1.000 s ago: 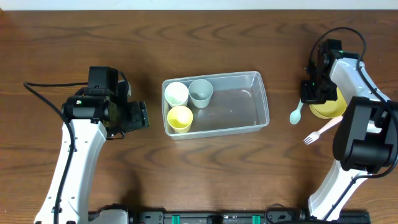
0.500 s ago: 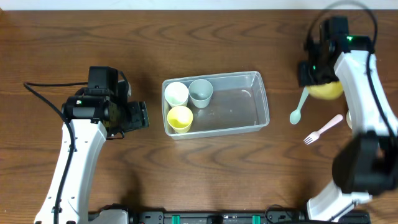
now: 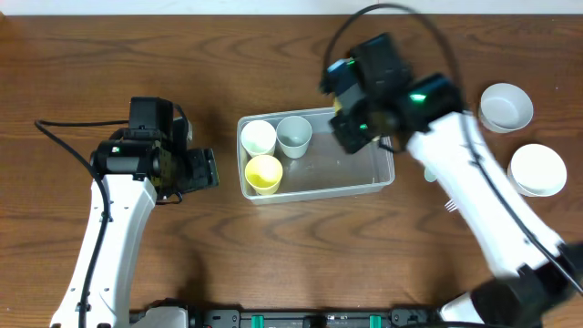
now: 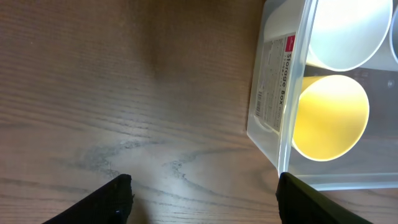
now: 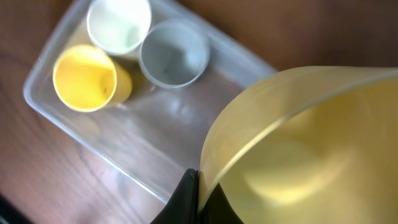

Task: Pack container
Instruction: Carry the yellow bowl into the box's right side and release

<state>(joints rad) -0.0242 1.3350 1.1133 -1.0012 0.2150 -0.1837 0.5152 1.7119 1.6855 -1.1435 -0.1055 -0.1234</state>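
The clear container sits mid-table and holds a white cup, a grey cup and a yellow cup at its left end. My right gripper hangs over the container's right half. In the right wrist view it is shut on the rim of a yellow bowl, held above the container. My left gripper is open and empty, just left of the container. In the left wrist view it faces the container's corner.
Two white bowls stand at the right side of the table. The tip of a pink fork shows under the right arm. The table's far edge runs along the top.
My right arm has swung from the far right to above the container, carrying the yellow bowl. The two white bowls now show. The left arm has not moved.
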